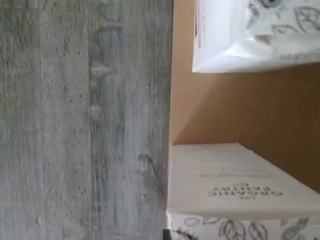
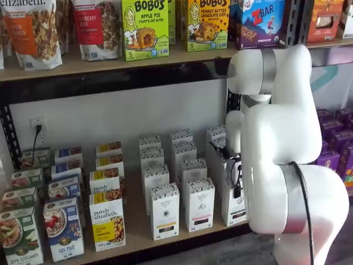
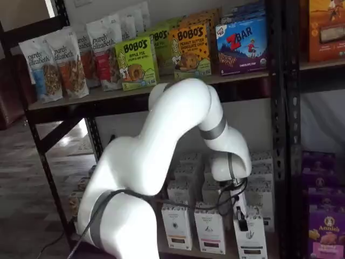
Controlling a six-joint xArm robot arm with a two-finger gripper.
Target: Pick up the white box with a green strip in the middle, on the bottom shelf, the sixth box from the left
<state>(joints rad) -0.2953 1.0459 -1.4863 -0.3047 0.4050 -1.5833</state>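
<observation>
**White box clamped at the right end of the bottom shelf**

Standing upright at the front of the bottom shelf [image 2: 138,236]: the white box [image 2: 234,210], tall and narrow, speckled band at top, dark strip low on its front. Partly hidden in that shelf view by the arm [image 2: 287,138] at its 3 o'clock. Seen too from the other side [image 3: 252,240], as the front carton of the rightmost white row.

At the box's 12 o'clock, over its upper front: the gripper [image 2: 237,179], also visible lower on the arm [image 3: 239,220]. Only black finger seen side-on, no gap showing. Closed together, apparently clamped on the top of the white box. Looping down to it from 11 o'clock, a black cable [image 3: 225,198].

At the box's 9 o'clock, just beside it, a similar white carton [image 2: 199,204]. Farther toward 9 o'clock, another white carton [image 2: 164,211], then a purely elizabeth box [image 2: 106,221] with yellow label. More white cartons lined up behind each, toward 12 o'clock.

At the arm's 3 o'clock, purple boxes [image 2: 331,149] on the next rack. Up at 11 o'clock on the higher shelf, a green Bobo's box [image 2: 144,27]; at 12 o'clock, a blue Z Bar box [image 2: 262,22].

In the wrist view: grey plank floor [image 1: 85,120], plywood, and two white cartons with leaf drawings, one with "The Organic Pantry" printed on its top [image 1: 235,175], a gap between them.
</observation>
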